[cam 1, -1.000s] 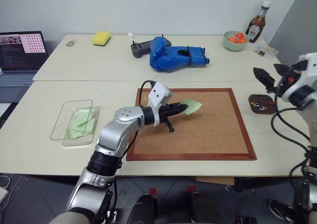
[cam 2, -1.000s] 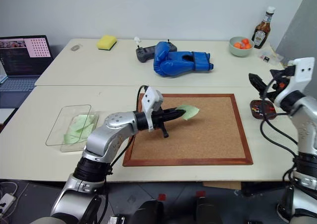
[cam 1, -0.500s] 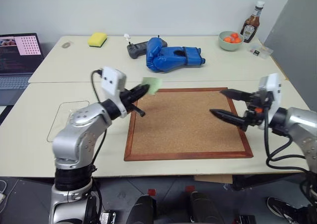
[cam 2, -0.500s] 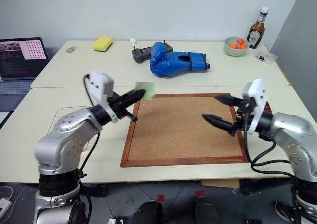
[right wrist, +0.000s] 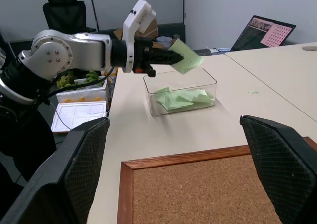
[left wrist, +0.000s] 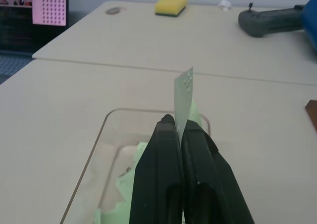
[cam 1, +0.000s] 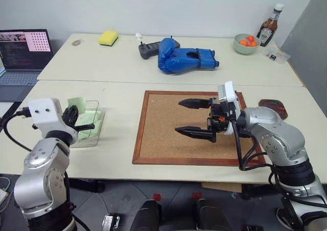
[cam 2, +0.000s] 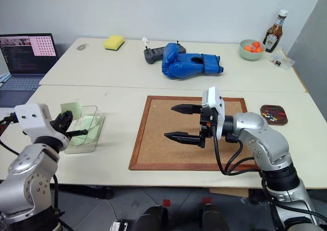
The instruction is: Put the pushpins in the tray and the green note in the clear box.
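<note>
My left gripper (left wrist: 178, 127) is shut on the green note (left wrist: 184, 97), which stands on edge between its fingertips. It hovers level above the clear box (cam 1: 91, 124). Inside the box lie other pale green slips (right wrist: 181, 97). My right gripper (cam 1: 179, 117) is open, its fingers spread wide and pointing left over the corkboard (cam 1: 163, 139), with nothing between them. The tray (cam 2: 274, 114) sits to the right of the board, with pushpins (cam 2: 270, 116) in it. In the left eye view, my right arm partly hides the tray.
On the far table lie a blue boxing glove (cam 1: 184, 60), a dark controller (cam 1: 148, 49) and a yellow sponge (cam 1: 108, 37). A bowl of orange fruit (cam 1: 244, 42) and a sauce bottle (cam 1: 270, 24) stand at the back right. A laptop (cam 1: 23, 49) is at the far left.
My left gripper has swung left with the green note, from over the corkboard to above the clear box. My right gripper moved left from beside the tray to over the board, staying open.
</note>
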